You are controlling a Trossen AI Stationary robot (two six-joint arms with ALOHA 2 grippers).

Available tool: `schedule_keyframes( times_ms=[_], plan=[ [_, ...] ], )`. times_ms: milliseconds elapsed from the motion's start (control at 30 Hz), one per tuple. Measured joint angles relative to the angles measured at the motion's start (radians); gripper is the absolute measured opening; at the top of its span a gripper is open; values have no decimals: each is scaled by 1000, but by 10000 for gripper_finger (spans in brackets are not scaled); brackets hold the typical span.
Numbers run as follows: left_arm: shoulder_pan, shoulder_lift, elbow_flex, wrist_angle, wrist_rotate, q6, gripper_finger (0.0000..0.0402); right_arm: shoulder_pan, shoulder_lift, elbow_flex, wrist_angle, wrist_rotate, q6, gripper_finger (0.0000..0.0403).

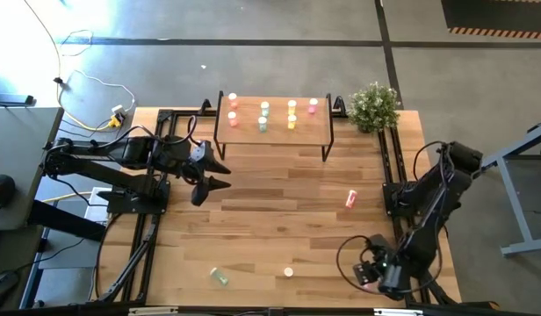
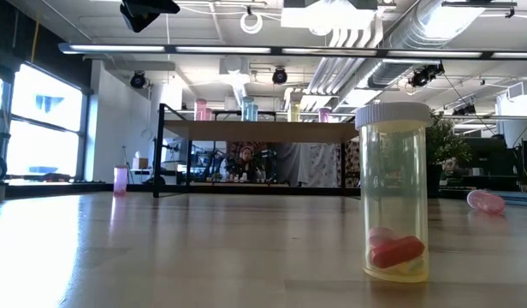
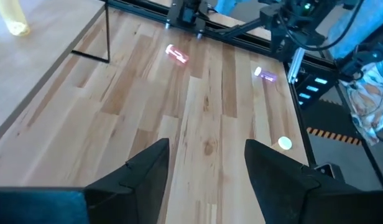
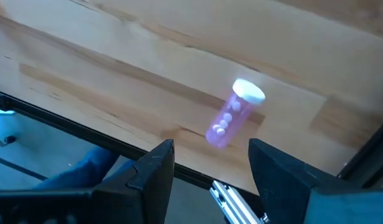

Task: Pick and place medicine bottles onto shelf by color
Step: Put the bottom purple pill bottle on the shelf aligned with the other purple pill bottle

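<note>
The right gripper (image 4: 210,171) hangs at the lower right of the overhead picture, jaws half open and empty, directly over a purple bottle (image 4: 234,112) lying on its side near the table's edge. To take it well, turn the jaws square across the barrel, lower until the fingers straddle it, and close on the middle of the body rather than the cap, since a round bottle on its side is likely to roll. The left gripper (image 1: 211,174) waits at centre left, just below the shelf (image 1: 275,132), also half open and empty. The shelf in the upper centre already carries bottles in colour columns: red, green, yellow and purple. Loose on the table are a pink bottle (image 1: 350,199) right of centre, a green bottle (image 1: 220,276) at lower centre-left, and a yellow bottle (image 1: 289,272) standing beside it. Each is a small translucent cylinder with a pale cap.
</note>
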Motion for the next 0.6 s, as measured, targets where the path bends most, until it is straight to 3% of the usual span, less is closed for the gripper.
schedule_keyframes(
  times_ms=[200,600],
  plan=[
    [0,0,0,0,-7,-27,216,57,57,0,59,17,76,197],
    [0,0,0,0,-7,-27,214,54,228,0,175,-13,84,197]
  ],
)
